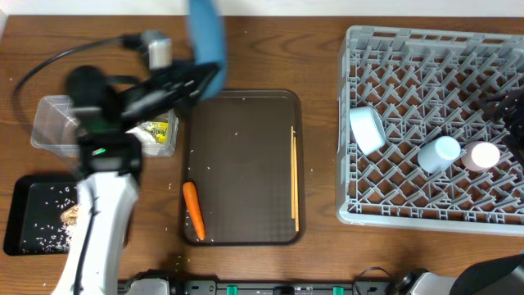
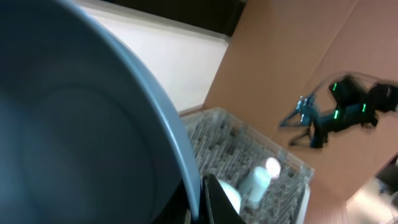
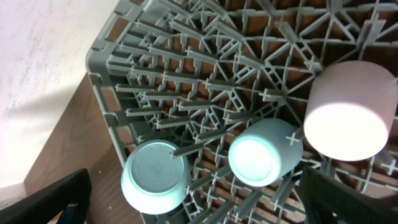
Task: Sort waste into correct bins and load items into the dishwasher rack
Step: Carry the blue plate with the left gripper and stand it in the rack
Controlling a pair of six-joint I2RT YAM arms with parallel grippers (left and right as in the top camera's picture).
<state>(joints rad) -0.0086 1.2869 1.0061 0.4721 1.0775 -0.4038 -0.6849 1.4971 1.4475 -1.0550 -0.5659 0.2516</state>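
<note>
My left gripper (image 1: 199, 79) is shut on the rim of the large blue plate (image 1: 206, 37) and holds it on edge above the table's back left. In the left wrist view the plate (image 2: 74, 124) fills the left side, with the jaws (image 2: 202, 202) pinching its rim. The grey dishwasher rack (image 1: 434, 49) holds the white bowl (image 1: 368, 129), light blue cup (image 1: 440, 153) and pink cup (image 1: 481, 156). My right gripper (image 3: 196, 205) is open and empty above the bowl (image 3: 154, 177) and cups (image 3: 264, 152). The carrot (image 1: 192, 211) and chopsticks (image 1: 295, 176) lie on the brown tray. The tissue is hidden.
The clear tub (image 1: 49, 123) at left holds the yellow-green wrapper (image 1: 155, 131). The black tray (image 1: 24, 197) at front left holds rice grains and a brown food piece (image 1: 72, 215). The brown serving tray (image 1: 241, 147) lies in the middle. My left arm crosses over the tub.
</note>
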